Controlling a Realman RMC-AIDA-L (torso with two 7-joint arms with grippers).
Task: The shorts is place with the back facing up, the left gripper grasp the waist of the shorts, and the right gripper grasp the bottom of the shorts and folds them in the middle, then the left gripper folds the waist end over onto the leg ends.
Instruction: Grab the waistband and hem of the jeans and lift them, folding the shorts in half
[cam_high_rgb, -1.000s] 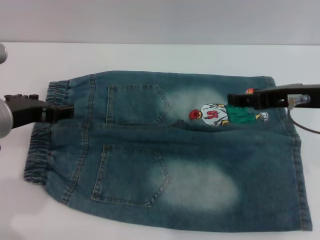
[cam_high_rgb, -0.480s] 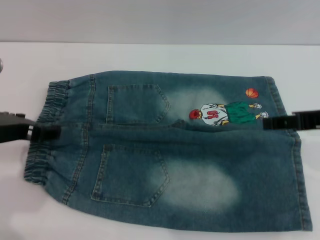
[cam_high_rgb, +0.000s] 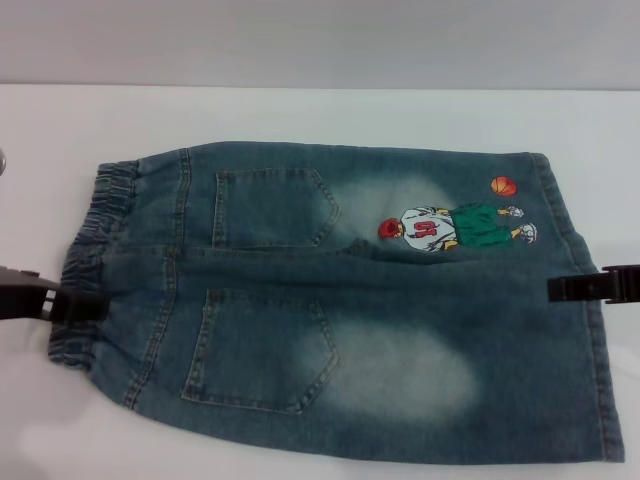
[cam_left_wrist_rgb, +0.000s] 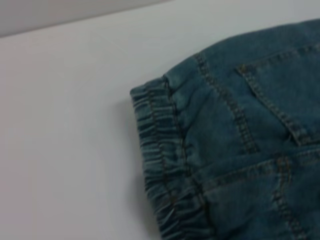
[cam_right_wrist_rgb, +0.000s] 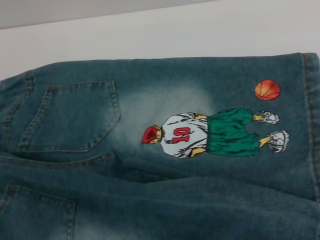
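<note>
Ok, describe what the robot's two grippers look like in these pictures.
Only the tips show, in the head view. The left gripper is a flat, blocky black piece with a pale band across it. The right gripper is a slim black bar with a small step near its outer end. No cables, lights or markings are visible on either.

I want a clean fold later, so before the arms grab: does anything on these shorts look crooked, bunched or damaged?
Nothing damaged. The shorts lie flat, back up, except a small pucker at the crotch seam. The left pincer sits at the waistband, the right pincer at the hem.
</note>
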